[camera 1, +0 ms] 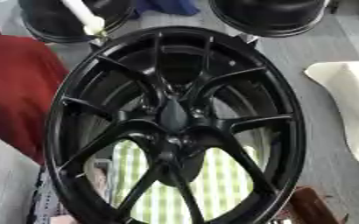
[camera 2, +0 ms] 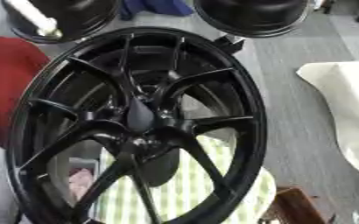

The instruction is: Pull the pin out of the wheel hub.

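Black spoked wheel hub (camera 1: 175, 127), green-striped cloth (camera 1: 213, 179) behind

Workshop, black wheel hub (camera 1: 175, 127), more rims (camera 2: 251, 15) behind, grey floor (camera 2: 305, 109)

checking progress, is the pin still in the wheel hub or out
Cannot tell. The black wheel fills both views, and in its hub stands a dark pointed cone that may or may not be the pin. Neither hand is in view.

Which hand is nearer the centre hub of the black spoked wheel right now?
Cannot say left or right: neither hand shows in either eye view; the black spoked wheel fills both.
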